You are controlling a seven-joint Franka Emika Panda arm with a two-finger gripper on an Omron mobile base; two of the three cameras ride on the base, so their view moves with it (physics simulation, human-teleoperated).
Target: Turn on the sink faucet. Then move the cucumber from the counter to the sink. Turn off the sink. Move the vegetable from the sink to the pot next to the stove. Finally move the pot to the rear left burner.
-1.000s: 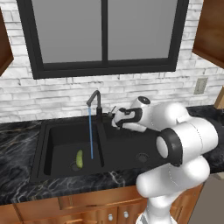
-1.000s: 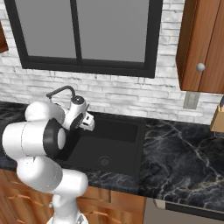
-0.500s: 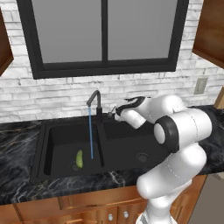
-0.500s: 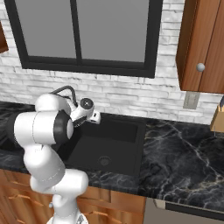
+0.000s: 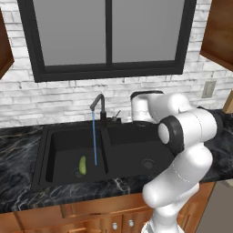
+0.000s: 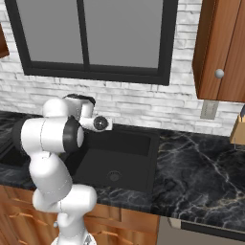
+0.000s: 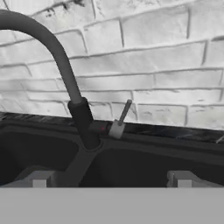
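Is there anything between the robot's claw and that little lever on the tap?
Nothing. In the hand view the open gripper faces the thin lever beside the sink faucet, with just dark sink below the gap.

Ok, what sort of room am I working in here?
A home kitchen, rendered rather than real. A black double-basin sink sits in a black marble counter over brown wooden cabinets, its gooseneck faucet is running, and a white brick wall carries a dark-framed window.
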